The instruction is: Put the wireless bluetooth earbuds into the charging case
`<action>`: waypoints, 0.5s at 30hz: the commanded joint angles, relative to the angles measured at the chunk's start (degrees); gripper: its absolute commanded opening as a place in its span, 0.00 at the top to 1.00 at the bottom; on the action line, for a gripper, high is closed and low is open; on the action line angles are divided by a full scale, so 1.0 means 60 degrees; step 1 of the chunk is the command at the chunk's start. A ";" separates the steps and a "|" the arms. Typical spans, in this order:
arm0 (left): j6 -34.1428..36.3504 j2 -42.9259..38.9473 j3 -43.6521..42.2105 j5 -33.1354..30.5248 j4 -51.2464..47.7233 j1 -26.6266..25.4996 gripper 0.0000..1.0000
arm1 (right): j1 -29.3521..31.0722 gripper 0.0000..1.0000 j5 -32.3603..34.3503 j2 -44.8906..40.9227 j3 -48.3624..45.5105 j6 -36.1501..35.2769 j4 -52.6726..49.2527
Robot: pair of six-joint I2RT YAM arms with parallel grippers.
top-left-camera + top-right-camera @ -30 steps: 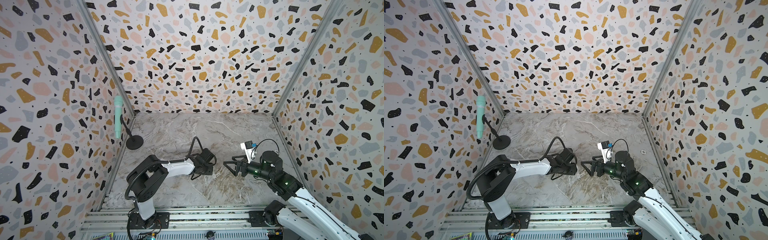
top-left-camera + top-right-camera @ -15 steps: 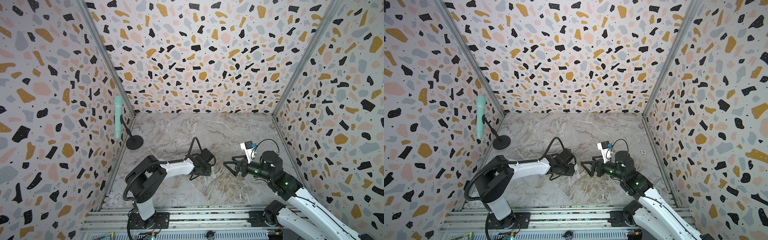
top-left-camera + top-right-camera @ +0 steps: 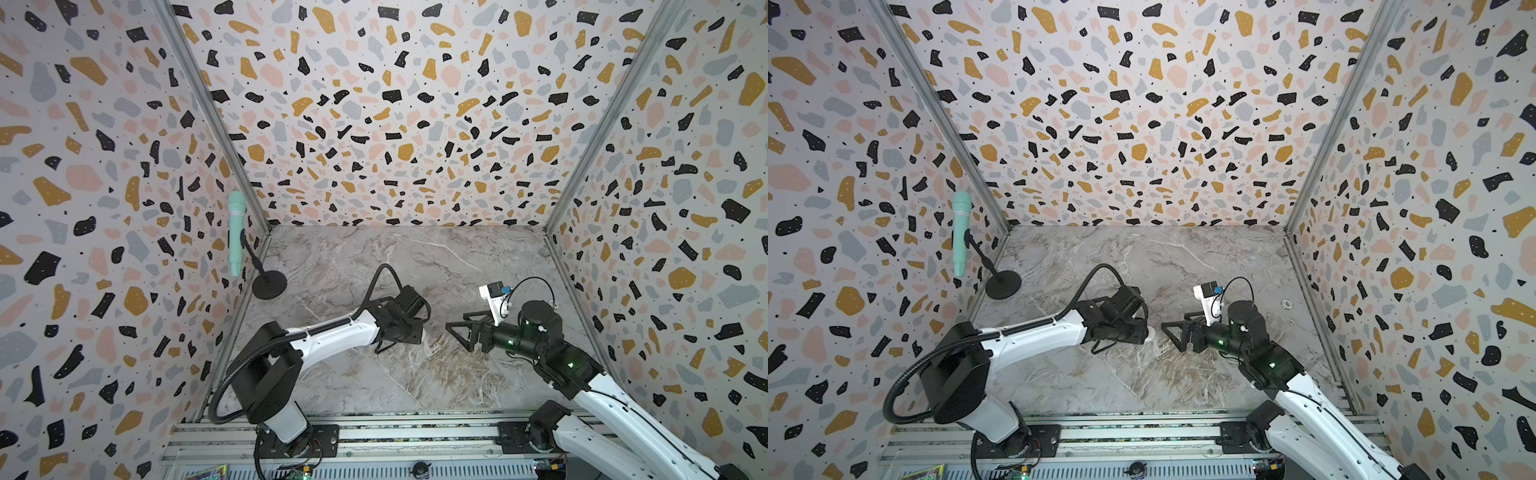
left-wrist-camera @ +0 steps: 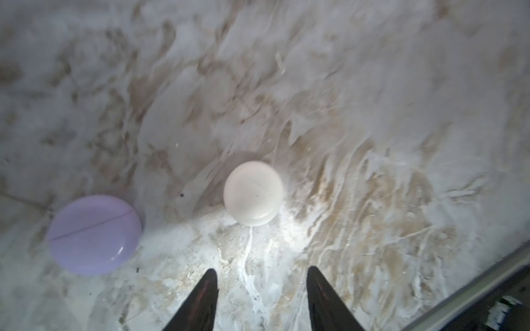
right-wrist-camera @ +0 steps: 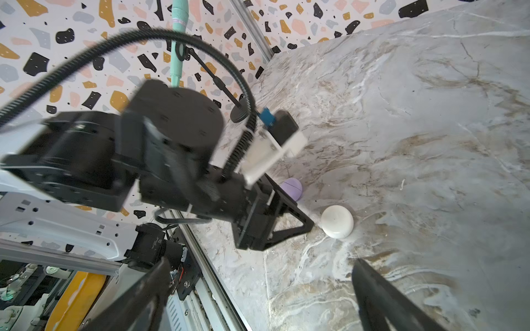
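Note:
Two round charging cases lie shut on the marble floor: a white case and a lavender case, side by side with a gap between them. The right wrist view shows both too, the white case and the lavender case half behind the left arm. My left gripper is open, empty, and a short way back from the white case. My right gripper stands wide open and empty, facing the left gripper from the right. In a top view only an edge of the white case shows. The earbuds are out of view.
A mint microphone on a black stand stands at the back left by the wall. Speckled walls close in three sides. An aluminium rail runs along the front. A small round fitting sits near the right wall.
My left gripper has risen a little, away from the white case, with its jaws a little wider. The right arm has not moved.

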 commanded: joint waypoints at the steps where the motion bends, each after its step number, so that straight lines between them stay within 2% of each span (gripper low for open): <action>1: 0.1519 -0.1363 0.0320 -0.1177 0.0509 0.0090 0.42 | -0.0029 0.01 0.0475 -0.0178 0.0610 -0.0228 -0.0303; 2: 0.1907 -0.1845 0.0172 -0.1664 0.0807 0.0103 0.36 | -0.0031 0.01 0.0732 -0.0219 0.0704 -0.0270 -0.0423; 4: 0.2590 -0.2890 -0.0377 -0.2625 0.1631 0.0105 0.01 | -0.0030 0.01 0.1413 -0.0243 0.0802 -0.0387 -0.0555; 7: 0.3412 -0.4563 -0.1712 -0.3942 0.3115 0.0120 0.00 | -0.0027 0.01 0.3273 -0.0202 0.0967 -0.0675 -0.0934; 11: 0.3960 -0.6479 -0.3657 -0.6396 0.5071 0.0163 0.00 | -0.0080 0.01 0.6376 -0.0105 0.0645 -0.1127 -0.0636; 15: 0.4007 -0.7065 -0.4769 -0.8001 0.5593 0.0571 0.00 | -0.0241 0.01 0.9211 -0.0128 -0.0911 -0.2761 0.1831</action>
